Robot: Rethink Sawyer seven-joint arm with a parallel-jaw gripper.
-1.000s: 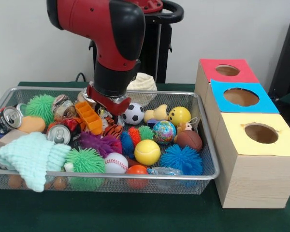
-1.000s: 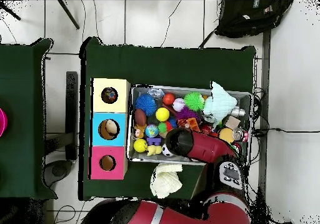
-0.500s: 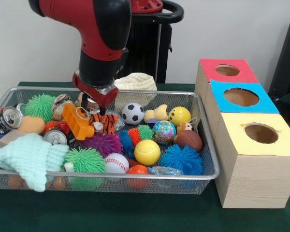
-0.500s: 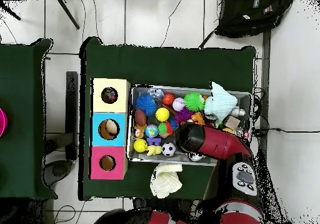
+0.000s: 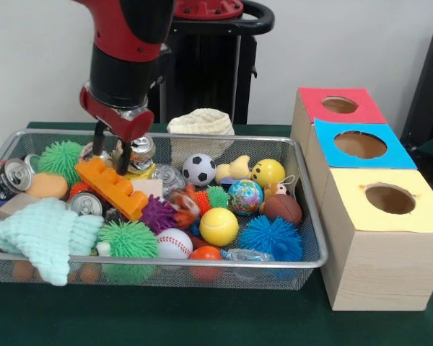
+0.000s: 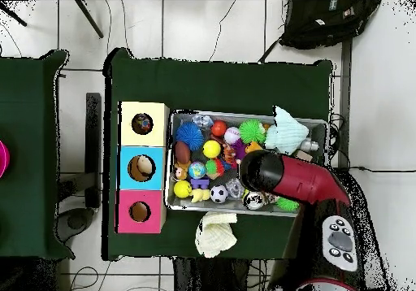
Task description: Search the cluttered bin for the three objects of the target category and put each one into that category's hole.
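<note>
Hanging over the wire bin (image 5: 307,209) at its ten o'clock corner, the gripper (image 5: 110,154) stands spread just above the orange brick (image 5: 112,188)

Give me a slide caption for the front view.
Red and black robot arm's gripper hovers above the long orange toy brick in the toy-filled wire mesh bin.

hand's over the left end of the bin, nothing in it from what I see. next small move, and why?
Probably drop the hand straight down a little: its fingers stand apart, behind the orange brick, which lies tilted on the clutter in the wire bin. Then lower and close. Whether the brick fits the target category, I can't tell.
</note>
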